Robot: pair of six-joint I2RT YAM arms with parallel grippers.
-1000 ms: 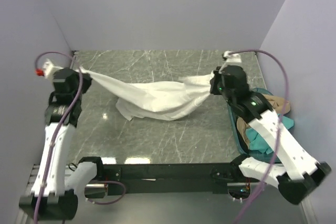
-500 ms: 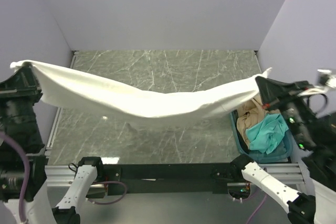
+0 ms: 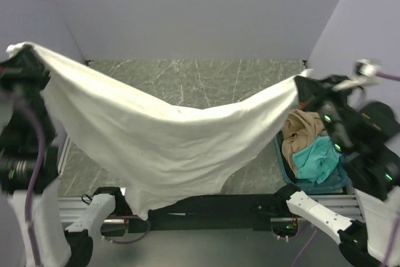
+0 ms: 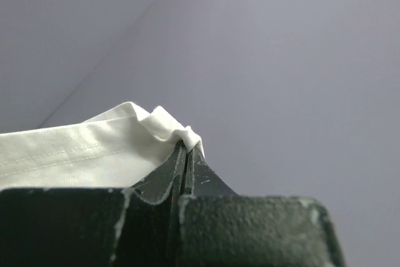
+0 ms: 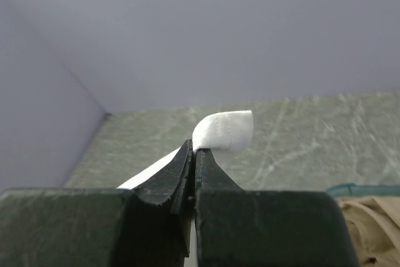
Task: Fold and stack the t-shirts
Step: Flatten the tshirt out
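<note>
A grey-green marbled tabletop lies between pale lilac walls. A teal plastic basket sits at the near right.

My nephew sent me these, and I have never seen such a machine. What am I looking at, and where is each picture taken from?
These are two robot arms fixed at the near edge of a marbled table. The wide picture comes from a camera above and behind them. The two close-ups come from a small camera on each wrist, looking along that arm's own pincer. The left pincer and the right pincer are each shut on a bit of the edge of a large white t-shirt, which hangs spread in the air between them. At the right side is a teal basket holding a crumpled tan t-shirt and a teal t-shirt.
</note>
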